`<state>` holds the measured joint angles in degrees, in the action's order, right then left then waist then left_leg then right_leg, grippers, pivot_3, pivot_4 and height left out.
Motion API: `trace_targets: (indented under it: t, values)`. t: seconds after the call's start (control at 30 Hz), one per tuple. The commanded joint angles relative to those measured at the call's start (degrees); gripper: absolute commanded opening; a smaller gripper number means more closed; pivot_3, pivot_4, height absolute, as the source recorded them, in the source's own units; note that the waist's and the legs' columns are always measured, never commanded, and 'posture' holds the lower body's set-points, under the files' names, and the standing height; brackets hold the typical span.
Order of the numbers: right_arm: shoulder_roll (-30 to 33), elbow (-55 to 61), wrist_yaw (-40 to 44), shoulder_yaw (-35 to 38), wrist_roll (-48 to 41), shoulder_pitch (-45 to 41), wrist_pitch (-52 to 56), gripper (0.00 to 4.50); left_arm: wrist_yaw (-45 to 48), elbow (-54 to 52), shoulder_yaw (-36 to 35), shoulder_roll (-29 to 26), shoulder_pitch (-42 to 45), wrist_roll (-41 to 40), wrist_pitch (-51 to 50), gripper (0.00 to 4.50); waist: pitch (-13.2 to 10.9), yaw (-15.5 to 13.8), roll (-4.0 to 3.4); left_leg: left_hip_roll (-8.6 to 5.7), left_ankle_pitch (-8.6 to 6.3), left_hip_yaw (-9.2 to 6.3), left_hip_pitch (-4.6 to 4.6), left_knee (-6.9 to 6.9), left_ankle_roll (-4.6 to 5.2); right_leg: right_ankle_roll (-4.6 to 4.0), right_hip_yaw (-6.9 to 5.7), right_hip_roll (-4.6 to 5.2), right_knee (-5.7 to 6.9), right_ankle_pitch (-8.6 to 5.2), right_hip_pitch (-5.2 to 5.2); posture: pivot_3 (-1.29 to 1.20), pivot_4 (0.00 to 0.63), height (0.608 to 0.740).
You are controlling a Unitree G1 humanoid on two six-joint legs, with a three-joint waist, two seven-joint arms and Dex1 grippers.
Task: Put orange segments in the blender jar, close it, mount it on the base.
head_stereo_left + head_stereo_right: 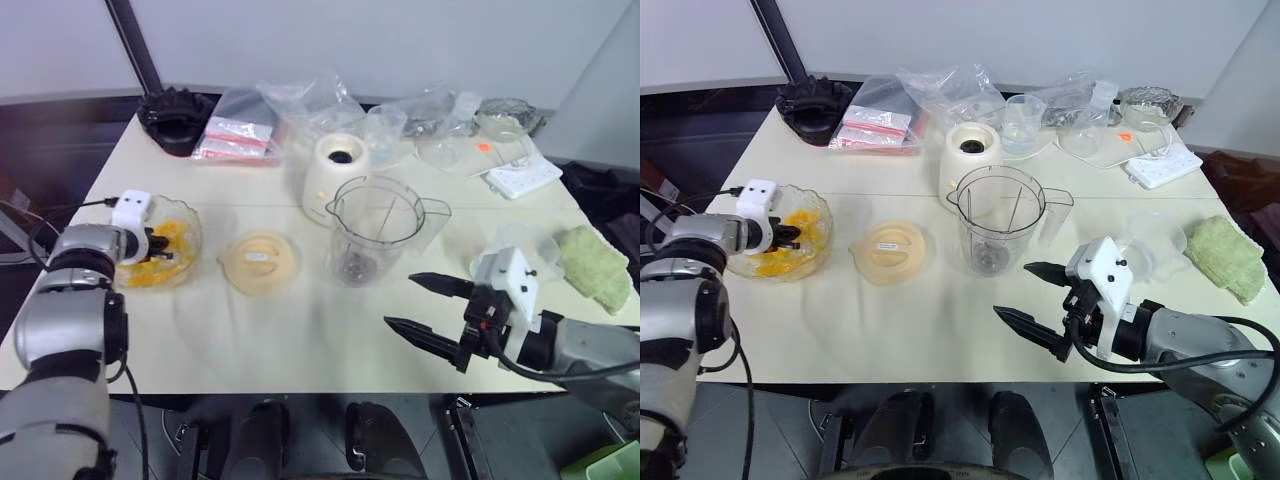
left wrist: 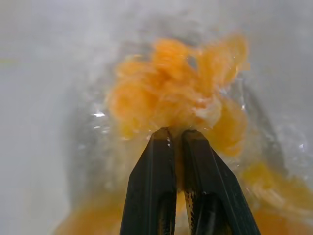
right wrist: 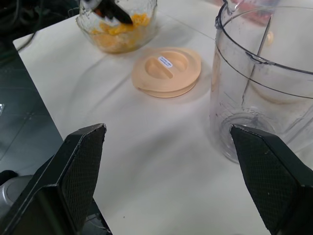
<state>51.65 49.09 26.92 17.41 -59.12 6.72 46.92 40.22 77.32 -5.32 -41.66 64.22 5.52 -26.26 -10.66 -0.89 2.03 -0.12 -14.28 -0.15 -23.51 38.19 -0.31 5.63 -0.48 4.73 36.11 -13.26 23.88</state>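
Observation:
The orange segments [image 1: 150, 268] lie piled in a scalloped glass bowl [image 1: 191, 228] at the table's left. My left gripper [image 2: 176, 132] reaches into that bowl, its fingers shut on an orange segment at the top of the pile. The clear blender jar [image 1: 375, 230] stands upright and uncapped at mid-table, nothing inside but its blades. Behind it sits the cream base [image 1: 335, 175]. The jar's cream lid [image 1: 262, 260] lies flat between bowl and jar. My right gripper [image 1: 400, 300] hovers open near the front edge, right of the jar, holding nothing.
A black ridged round object [image 1: 178, 118] and plastic bags [image 1: 240, 135] lie at the back left. A small measuring cup [image 1: 385, 130], a white power strip [image 1: 523, 177] and a glass dish [image 1: 508, 117] sit at the back right. A green cloth [image 1: 595, 265] rests at the right edge.

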Motion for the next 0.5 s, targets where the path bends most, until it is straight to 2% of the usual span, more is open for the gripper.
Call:
trace_targets:
  t: [0.03,0.33,0.43,0.5]
  values:
    - [-0.56,-0.16,0.57,-0.66,1.23,-0.12,-1.10,4.29,3.62,-3.07,-0.47,-2.99,3.72,-1.08,-1.81,0.33,0.00,0.04,0.00,-0.01,0.00,0.00,0.00,0.00,0.00,-0.01,0.00,0.01,-0.01,0.00,0.00,0.00,0.150,0.740]
    - [-1.24,-2.27,2.69,-3.17,3.84,-1.39,-1.47,4.29,8.62,-5.41,2.46,-5.34,4.53,0.52,-5.56,0.33,0.00,0.15,0.00,-0.02,0.00,0.04,-0.01,0.00,0.00,-0.04,0.02,0.01,-0.04,-0.02,0.01,0.00,0.150,0.740]
    - [-1.33,-3.00,3.37,-3.83,4.34,-2.25,-1.36,4.29,8.85,-4.85,4.15,-4.38,2.77,1.52,-5.54,1.09,0.00,0.19,-0.01,-0.02,0.00,0.05,0.00,0.00,0.00,-0.03,0.02,0.00,-0.04,-0.02,0.01,0.00,0.150,0.740]
    - [-1.40,-3.11,3.54,-3.85,4.52,-2.29,-1.29,4.29,6.64,-4.66,3.59,-3.48,2.37,0.86,-5.80,2.11,0.00,0.16,0.00,-0.01,0.00,0.05,0.00,0.00,0.00,-0.03,0.02,0.00,-0.03,-0.02,0.01,0.00,0.150,0.740]
